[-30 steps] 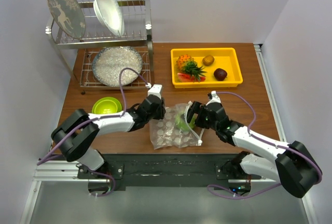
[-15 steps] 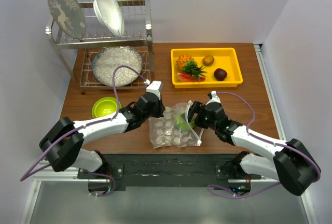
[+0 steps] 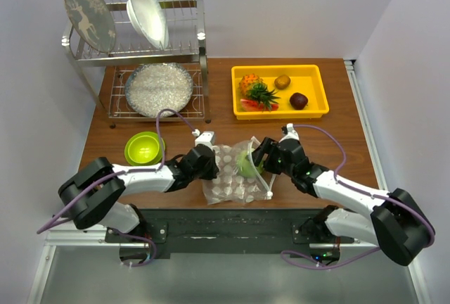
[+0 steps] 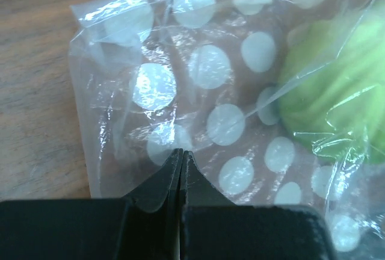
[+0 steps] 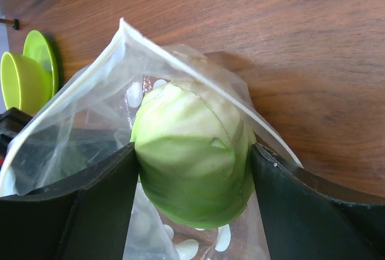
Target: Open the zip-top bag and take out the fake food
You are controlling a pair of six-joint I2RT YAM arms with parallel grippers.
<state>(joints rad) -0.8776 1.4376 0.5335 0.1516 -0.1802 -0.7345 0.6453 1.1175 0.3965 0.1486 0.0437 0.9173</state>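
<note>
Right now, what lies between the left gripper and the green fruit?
Only plastic of the dotted bag, seen in the left wrist view.

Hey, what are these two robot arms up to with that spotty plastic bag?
They are emptying the zip-top bag. The left gripper is shut, just over the bag. The right gripper is in its open mouth, fingers against both sides of the green fruit inside. Other toy fruits lie in the yellow tray.
</note>
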